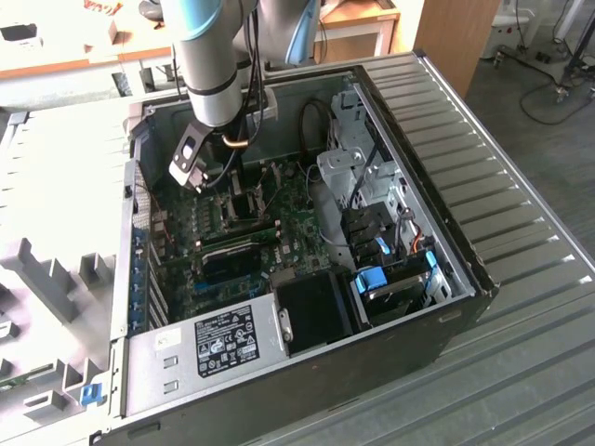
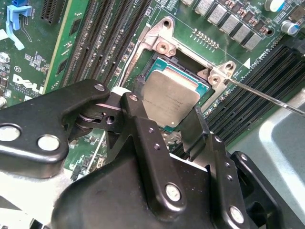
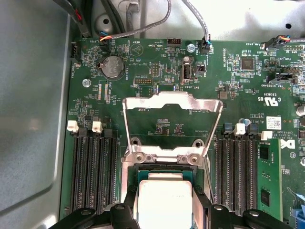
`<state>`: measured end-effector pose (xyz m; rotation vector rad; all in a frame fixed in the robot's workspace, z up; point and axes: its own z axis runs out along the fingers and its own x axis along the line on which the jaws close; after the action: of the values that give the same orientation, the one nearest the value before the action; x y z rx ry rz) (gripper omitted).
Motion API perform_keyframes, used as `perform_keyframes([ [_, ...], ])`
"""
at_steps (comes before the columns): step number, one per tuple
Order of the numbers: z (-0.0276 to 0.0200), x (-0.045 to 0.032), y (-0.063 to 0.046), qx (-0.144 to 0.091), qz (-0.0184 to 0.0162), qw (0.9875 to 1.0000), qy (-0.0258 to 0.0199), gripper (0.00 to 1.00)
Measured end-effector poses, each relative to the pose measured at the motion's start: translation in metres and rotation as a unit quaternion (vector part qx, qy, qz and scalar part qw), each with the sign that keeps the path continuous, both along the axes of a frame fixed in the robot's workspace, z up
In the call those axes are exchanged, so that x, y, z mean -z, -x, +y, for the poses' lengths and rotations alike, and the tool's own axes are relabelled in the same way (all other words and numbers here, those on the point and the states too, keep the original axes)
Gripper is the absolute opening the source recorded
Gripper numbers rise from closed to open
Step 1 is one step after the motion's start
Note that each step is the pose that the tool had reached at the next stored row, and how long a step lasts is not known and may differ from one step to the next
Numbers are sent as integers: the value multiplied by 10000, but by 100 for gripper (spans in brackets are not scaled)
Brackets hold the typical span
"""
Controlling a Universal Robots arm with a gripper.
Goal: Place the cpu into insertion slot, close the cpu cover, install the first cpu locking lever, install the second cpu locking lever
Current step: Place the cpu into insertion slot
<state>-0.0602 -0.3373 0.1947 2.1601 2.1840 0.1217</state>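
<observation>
1. Claw (image 2: 170,100): closed on the cpu (image 2: 167,90). One black fingertip (image 2: 139,82) bears on one edge of the chip and the opposite finger (image 2: 200,121) bears on the facing edge. In the first wrist view the same grip shows, with my fingers (image 3: 130,198) flanking the cpu (image 3: 164,205).

2. The cpu: dull silver top facing up, green substrate edge visible around it. It sits directly over the insertion slot (image 2: 181,62), between my fingers. I cannot tell whether it is fully seated or just above the contacts.

3. The insertion slot: a dark recess with a silvery rim in the green circuit board (image 3: 157,67). Part of the recess is exposed beyond the far edge of the chip.

4. The cpu cover (image 3: 172,98): swung open, standing up from its hinge side just beyond the slot, so the board is visible through its square cut-out.

5. Thin metal rod (image 2: 267,98): runs away from one hinge corner of the slot, raised clear of the board.

6. Memory slots (image 3: 90,167): long black rows on both sides of the slot.

7. Coin cell (image 3: 113,67): on the board beyond the open cover.

8. Exterior view: my arm (image 1: 209,74) descends into the open computer case (image 1: 418,307) at the upper left of the frame. The power supply (image 1: 214,344) occupies the lower left of the case. The case lies on a ribbed grey surface (image 1: 521,186).
</observation>
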Motion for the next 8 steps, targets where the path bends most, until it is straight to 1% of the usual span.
perform_keyframes([
  [8,-2,0,0,0,0,10000,-1,54],
])
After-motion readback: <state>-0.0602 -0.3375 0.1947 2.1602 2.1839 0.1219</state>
